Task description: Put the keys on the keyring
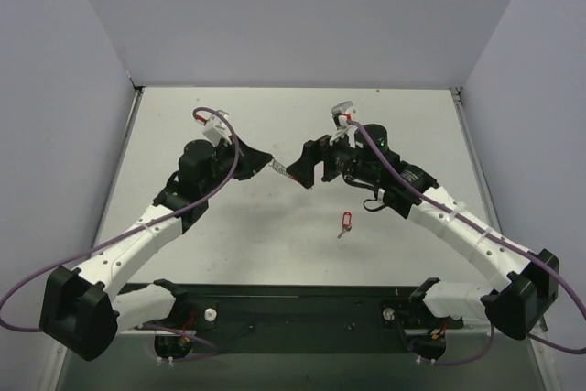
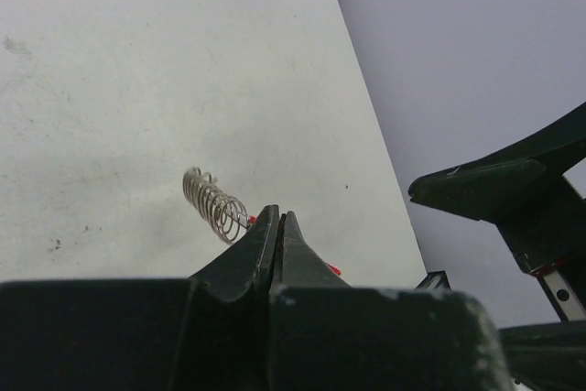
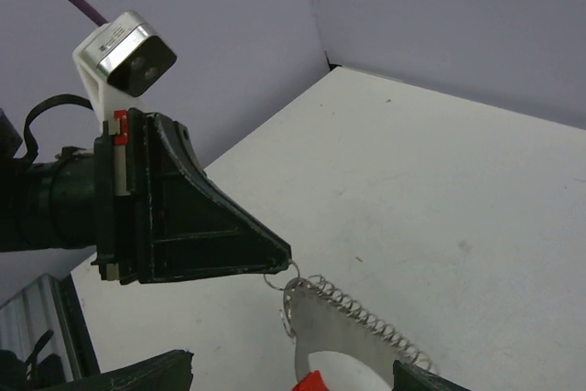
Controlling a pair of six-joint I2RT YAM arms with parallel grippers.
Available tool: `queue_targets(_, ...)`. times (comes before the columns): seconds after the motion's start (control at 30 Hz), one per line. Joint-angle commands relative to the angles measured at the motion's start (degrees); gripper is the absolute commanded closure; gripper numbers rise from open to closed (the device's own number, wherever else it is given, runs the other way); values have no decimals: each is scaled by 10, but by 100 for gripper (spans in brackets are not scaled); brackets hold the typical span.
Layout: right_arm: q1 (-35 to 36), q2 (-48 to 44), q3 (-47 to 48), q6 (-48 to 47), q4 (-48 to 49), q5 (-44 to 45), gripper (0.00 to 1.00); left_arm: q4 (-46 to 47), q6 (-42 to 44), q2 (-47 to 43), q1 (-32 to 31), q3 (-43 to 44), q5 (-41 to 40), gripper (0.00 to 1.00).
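Note:
The keyring (image 1: 282,169), a flat silver plate with a wire coil along its edge and a red piece, hangs above the table's middle between both arms. My left gripper (image 1: 272,163) is shut on a small wire loop at its end, seen in the right wrist view at the black fingertips (image 3: 275,252). The plate (image 3: 352,336) reaches down between my right gripper's (image 3: 293,382) open fingers. The left wrist view shows the coil (image 2: 215,203) just beyond the left gripper's (image 2: 277,219) closed jaws. The key with a red tag (image 1: 345,222) lies alone on the table.
Grey walls close in the white table (image 1: 229,244) at the left, back and right. The black base rail (image 1: 302,309) runs along the near edge. A purple cable (image 1: 224,148) loops over each arm. My right gripper's finger (image 2: 494,185) juts into the left wrist view.

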Motion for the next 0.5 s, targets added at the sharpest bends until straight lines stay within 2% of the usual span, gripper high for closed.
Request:
queue_targets(0.0, 21, -17, 4, -21, 46, 15, 13, 86, -8, -18, -11, 12, 8, 100)
queue_targets(0.17, 15, -30, 21, -56, 45, -24, 19, 188, 55, -12, -11, -4, 141, 100)
queue_targets(0.3, -6, -21, 64, -76, 2, -73, 25, 212, 77, -24, -11, -15, 184, 100)
queue_targets(0.47, -63, -21, 79, -38, 15, -213, 28, 238, 94, -59, -11, -30, 209, 100)
